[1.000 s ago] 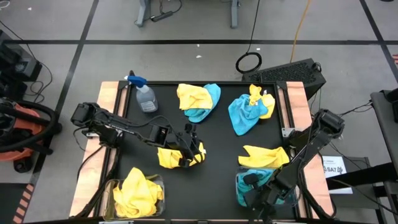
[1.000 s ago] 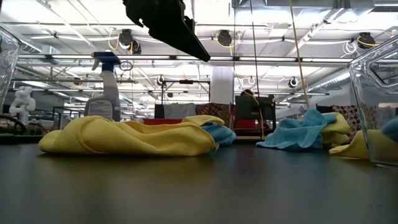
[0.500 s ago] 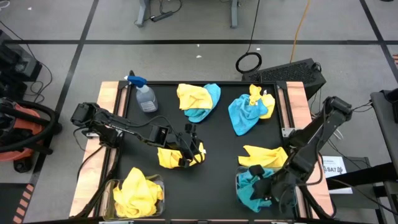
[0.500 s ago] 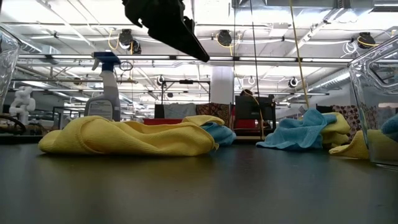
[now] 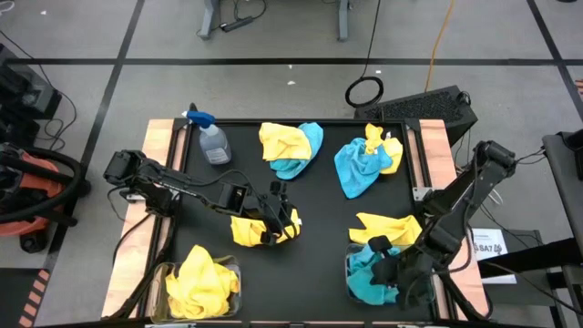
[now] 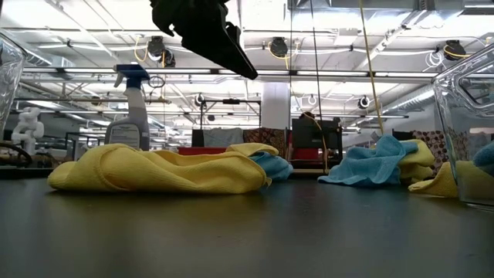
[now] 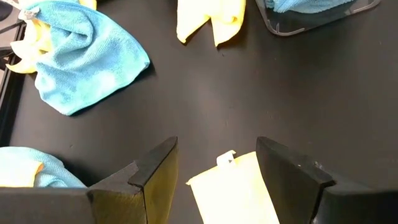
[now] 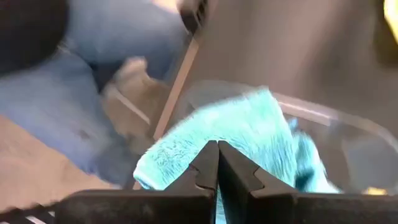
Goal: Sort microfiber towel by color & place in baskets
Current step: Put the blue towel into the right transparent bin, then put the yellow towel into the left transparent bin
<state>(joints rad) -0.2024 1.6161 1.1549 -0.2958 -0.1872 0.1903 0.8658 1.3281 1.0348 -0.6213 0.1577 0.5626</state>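
While the left end effector (image 5: pixel 276 221) hangs over the middle of the black worktop (image 5: pixel 319 205) with its dark fingers (image 7: pixel 152 171) spread wide, a crumpled bright yellow microfiber towel (image 5: pixel 248 229) lies just beneath it, one corner with a small white tag showing between the fingers in the left wrist view. The right end effector (image 5: pixel 393 278) sits over the clear plastic rectangular basket (image 5: pixel 350 270) at the near right corner of the worktop, its fingers pressed together with a fuzzy turquoise towel (image 5: pixel 369 278) just beyond their tips; whether any cloth is pinched between them cannot be told. That towel lies in the right basket. A folded yellow towel (image 5: pixel 384 229) rests just beside that basket, on its far side. The matching clear basket (image 5: pixel 230 266) at the near left corner holds a bunched yellow towel (image 5: pixel 199 281). Toward the far edge lie two mixed heaps: a yellow-and-turquoise pile (image 5: pixel 290 148) near the centre and a mostly turquoise pile with yellow in it (image 5: pixel 366 159) to its right. A clear spray bottle with a blue trigger (image 5: pixel 209 137) stands at the far left corner.
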